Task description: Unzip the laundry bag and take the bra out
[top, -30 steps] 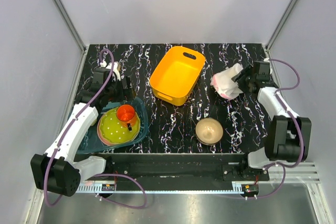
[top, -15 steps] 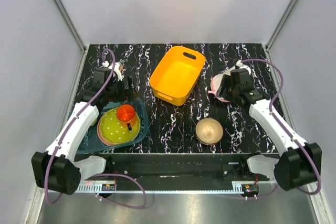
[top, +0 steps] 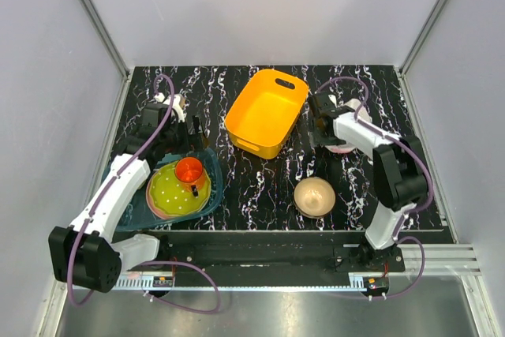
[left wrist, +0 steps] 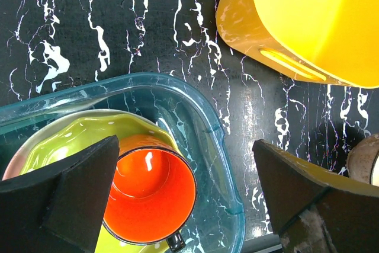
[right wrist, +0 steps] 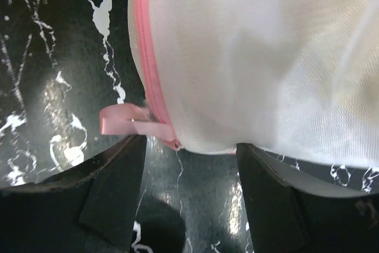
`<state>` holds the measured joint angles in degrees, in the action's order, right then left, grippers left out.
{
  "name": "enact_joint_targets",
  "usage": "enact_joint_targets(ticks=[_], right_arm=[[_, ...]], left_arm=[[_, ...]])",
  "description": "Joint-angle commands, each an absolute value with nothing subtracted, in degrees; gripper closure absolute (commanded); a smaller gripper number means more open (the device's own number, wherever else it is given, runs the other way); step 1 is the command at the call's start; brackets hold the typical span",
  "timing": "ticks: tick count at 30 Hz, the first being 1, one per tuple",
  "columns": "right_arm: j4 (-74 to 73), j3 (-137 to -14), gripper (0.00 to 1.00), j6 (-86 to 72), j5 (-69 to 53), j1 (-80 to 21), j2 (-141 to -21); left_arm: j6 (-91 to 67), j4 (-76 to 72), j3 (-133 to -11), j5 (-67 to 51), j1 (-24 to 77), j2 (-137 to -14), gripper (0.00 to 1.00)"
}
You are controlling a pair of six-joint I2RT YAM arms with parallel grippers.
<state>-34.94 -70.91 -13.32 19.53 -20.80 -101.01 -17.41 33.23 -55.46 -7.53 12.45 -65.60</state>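
Your left gripper (left wrist: pixel 186 197) hangs with its fingers spread wide and empty above the teal tray (left wrist: pixel 220 164), directly over the orange cup (left wrist: pixel 151 197) that sits on the plate there; it is well apart from the work. The orange basket (left wrist: pixel 296 28) stands mid-table and is no part of this job. Right of it, the laundry bag (right wrist: pixel 249 57) lies on the black table (top: pixel 260 183), zipped, with its pink zipper trim (right wrist: pixel 145 57) running round the near-left rim. Your right gripper (right wrist: pixel 188 164) sits just beside that rim, jaws parted and pinching nothing. The bra is not discernible. A faint tan cast through the mesh may be it, but the view is too blurred to confirm. Expect the bag to be light, soft and yielding, so it will slide and bunch if pulled unrestrained. Take hold of the pink ribbon pull (right wrist: pixel 121 119), which stands clear of the mesh, and pin the fabric elsewhere.
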Motion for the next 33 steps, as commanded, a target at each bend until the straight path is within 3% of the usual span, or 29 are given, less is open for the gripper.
enact_joint_targets(ticks=[1, 4, 5, 7, 8, 15, 20, 28, 33], right_arm=[[-31.29, -74.53, 0.29, -6.51, 28.63, -22.06, -106.51], [-28.23, -74.27, 0.3, -5.63, 33.29, -22.15, -109.68], [-27.52, -73.75, 0.42, -5.54, 33.83, -22.15, -109.86], [-26.72, -73.39, 0.83, -5.71, 34.62, -22.23, -108.9], [-26.63, -72.78, 1.0, -6.23, 34.72, -22.32, -107.85], [-25.66, -67.24, 1.0, -9.22, 23.75, -22.5, -83.52], [-22.42, -63.91, 1.0, -14.58, 4.25, -22.41, -70.17], [-14.25, -61.88, 1.0, -16.43, -25.8, -20.74, -65.13], [-11.43, -60.56, 1.0, -19.24, -33.57, -20.04, -63.99]], left_arm=[[-17.32, 30.5, -55.46, -7.91, 12.66, -65.13, 0.01], [-16.96, 30.41, -55.46, -7.56, 12.66, -64.6, 0.01], [-16.88, 30.5, -55.46, -7.65, 12.66, -64.6, 0.01], [-16.35, 30.5, -55.63, -8.08, 12.66, -64.86, 0.01], [-16.35, 30.5, -55.63, -8.52, 12.66, -64.95, 0.01], [-16.96, 30.5, -56.34, -9.84, 12.66, -64.51, 0.01], [-18.46, 28.57, -59.49, -15.9, 14.23, -65.48, 0.01], [-16.79, 27.33, -68.81, -19.58, 20.21, -71.27, 0.01], [-18.97, 25.33, -71.81, -28.29, 21.17, -74.96, 0.02]])
